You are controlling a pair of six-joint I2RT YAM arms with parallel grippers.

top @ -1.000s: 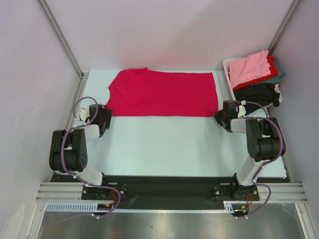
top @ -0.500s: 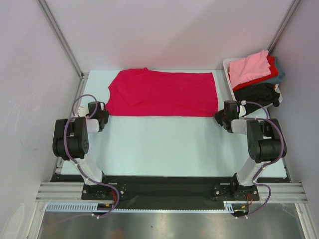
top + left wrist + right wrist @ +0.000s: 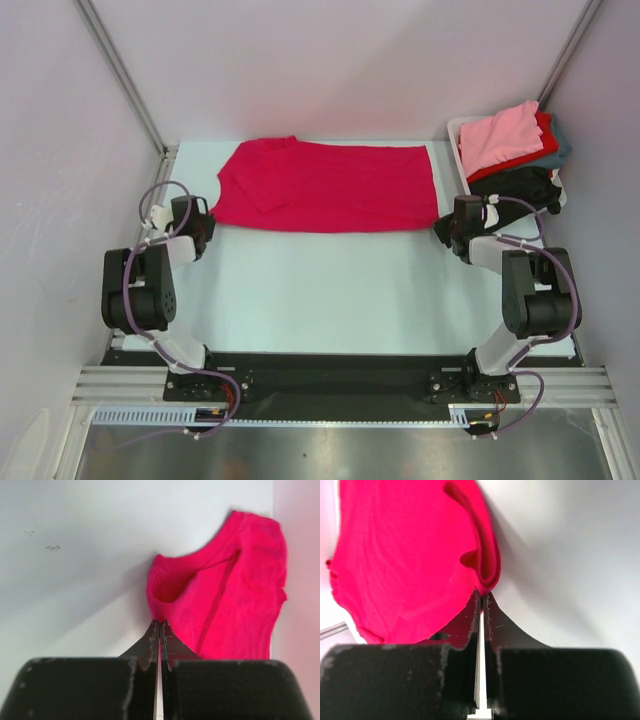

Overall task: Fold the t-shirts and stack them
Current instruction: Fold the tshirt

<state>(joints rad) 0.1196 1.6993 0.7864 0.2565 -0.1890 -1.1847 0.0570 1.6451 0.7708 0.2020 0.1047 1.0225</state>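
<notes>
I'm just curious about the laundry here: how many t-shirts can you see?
5. A crimson shirt lies spread on the table; piled in the bin at right: pink shirt on top, red shirt, grey-teal shirt, black shirt. Others may be hidden.

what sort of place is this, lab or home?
Probably a lab test cell: plain white walls, an aluminium frame carrying two robot arms, one crimson t-shirt laid on the table, folded shirts in a bin.

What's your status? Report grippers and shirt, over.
Left gripper shut on crimson shirt, collar-side corner. Right gripper shut on hem corner. Shirt's near edge being lifted off table. Nothing on it; other shirts piled far right.
</notes>
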